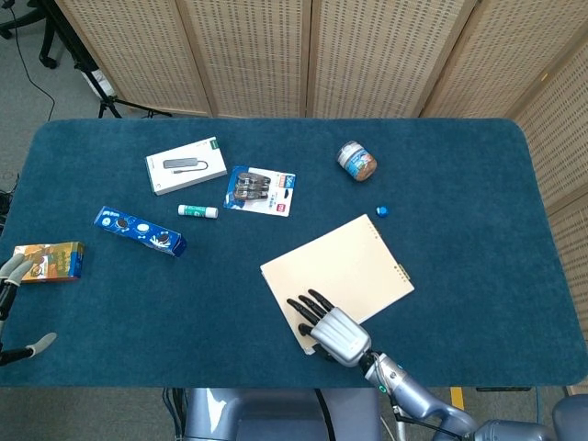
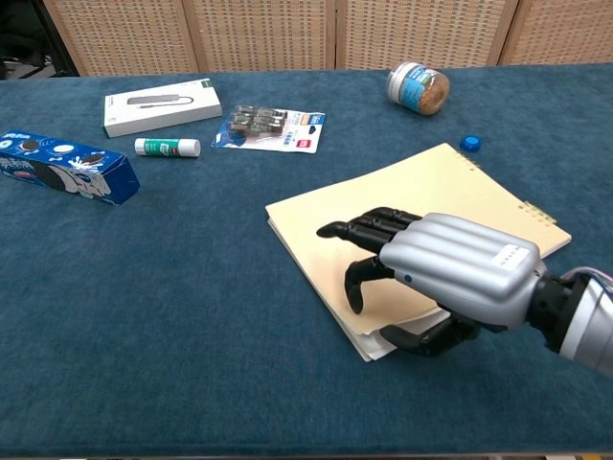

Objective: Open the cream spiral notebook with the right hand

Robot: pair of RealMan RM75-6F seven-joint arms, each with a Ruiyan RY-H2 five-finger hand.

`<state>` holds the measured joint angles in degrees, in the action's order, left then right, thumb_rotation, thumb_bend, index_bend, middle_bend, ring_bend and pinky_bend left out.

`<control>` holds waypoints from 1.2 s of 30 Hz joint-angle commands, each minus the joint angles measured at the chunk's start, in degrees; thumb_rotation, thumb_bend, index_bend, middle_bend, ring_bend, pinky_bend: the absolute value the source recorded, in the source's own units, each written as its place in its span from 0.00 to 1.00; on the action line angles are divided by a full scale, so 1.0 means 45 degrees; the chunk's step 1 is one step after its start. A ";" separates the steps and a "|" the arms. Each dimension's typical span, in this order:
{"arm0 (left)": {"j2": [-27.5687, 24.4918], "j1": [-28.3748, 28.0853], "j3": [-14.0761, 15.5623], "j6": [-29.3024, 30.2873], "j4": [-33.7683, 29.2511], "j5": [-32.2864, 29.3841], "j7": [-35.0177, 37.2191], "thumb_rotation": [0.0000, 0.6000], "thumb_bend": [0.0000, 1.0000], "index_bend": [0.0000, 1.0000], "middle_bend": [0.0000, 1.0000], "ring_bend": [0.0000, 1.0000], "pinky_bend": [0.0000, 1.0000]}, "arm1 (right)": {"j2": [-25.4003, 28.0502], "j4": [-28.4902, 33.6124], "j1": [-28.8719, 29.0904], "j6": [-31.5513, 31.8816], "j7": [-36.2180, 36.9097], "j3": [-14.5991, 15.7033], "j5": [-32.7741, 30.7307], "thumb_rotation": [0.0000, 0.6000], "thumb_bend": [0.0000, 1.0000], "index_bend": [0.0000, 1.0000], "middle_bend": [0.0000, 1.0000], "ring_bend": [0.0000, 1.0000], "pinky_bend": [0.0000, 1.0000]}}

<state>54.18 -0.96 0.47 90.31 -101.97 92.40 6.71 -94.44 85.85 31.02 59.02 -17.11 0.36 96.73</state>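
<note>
**Robot Hand at the Corner of a Cream Notebook**

Woven cane screens are standing behind a dark blue felt-covered table, where a cream spiral notebook is lying flat and turned at an angle, near the front edge and right of centre. Its plain cover is showing no print, and its wire binding is running along the far right edge. In the chest view the near corner of the cover is sitting slightly lifted from the pages beneath, leaving a thin gap in the stack.

The silver-backed right hand is reaching over that near corner, its black fingers resting spread on the cover while the thumb is tucking under the edge, pinching the corner. The left hand is only partly showing at the left border of the head view, and its fingers are spread open.

Further back, a small blue bottle cap is lying just beyond the notebook, with a glass jar of brown spread behind it. To the left are sitting a blister pack of batteries, a green-labelled glue stick, a white adapter box, a blue biscuit box and an orange snack carton.
</note>
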 commanded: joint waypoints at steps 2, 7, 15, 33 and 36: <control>0.0016 -0.0007 -0.0007 -0.0013 0.0006 -0.0015 -0.0033 1.00 0.00 0.00 0.00 0.00 0.00 | -0.0180 -0.0222 0.0044 0.0210 0.0175 -0.0097 -0.0021 1.00 0.47 0.41 0.03 0.00 0.00; 0.0024 -0.0023 -0.0006 -0.0053 -0.0008 -0.0028 -0.0077 1.00 0.00 0.00 0.00 0.00 0.00 | -0.0434 -0.0498 0.0063 0.0572 0.0356 -0.0256 -0.0080 1.00 0.47 0.42 0.03 0.00 0.00; 0.0029 -0.0023 -0.0002 -0.0056 -0.0012 -0.0027 -0.0096 1.00 0.00 0.00 0.00 0.00 0.00 | -0.0812 -0.0906 0.0086 0.0950 0.0449 -0.0528 -0.0261 1.00 0.47 0.41 0.03 0.00 0.00; -0.0030 -0.0055 -0.0014 -0.0112 0.0022 -0.0073 0.0065 1.00 0.00 0.00 0.00 0.00 0.00 | -0.1555 -0.1383 0.0445 0.1154 0.0384 -0.1637 -0.1559 1.00 0.47 0.48 0.03 0.00 0.00; -0.0023 -0.0060 -0.0004 -0.0126 0.0013 -0.0056 0.0032 1.00 0.00 0.00 0.00 0.00 0.00 | -0.1495 -0.1363 0.0447 0.1204 0.0425 -0.1502 -0.1513 1.00 0.48 0.56 0.03 0.00 0.00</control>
<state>54.06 -1.24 0.44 89.75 -101.90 92.11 6.90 -101.26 79.68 33.03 64.42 -15.22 -6.56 89.83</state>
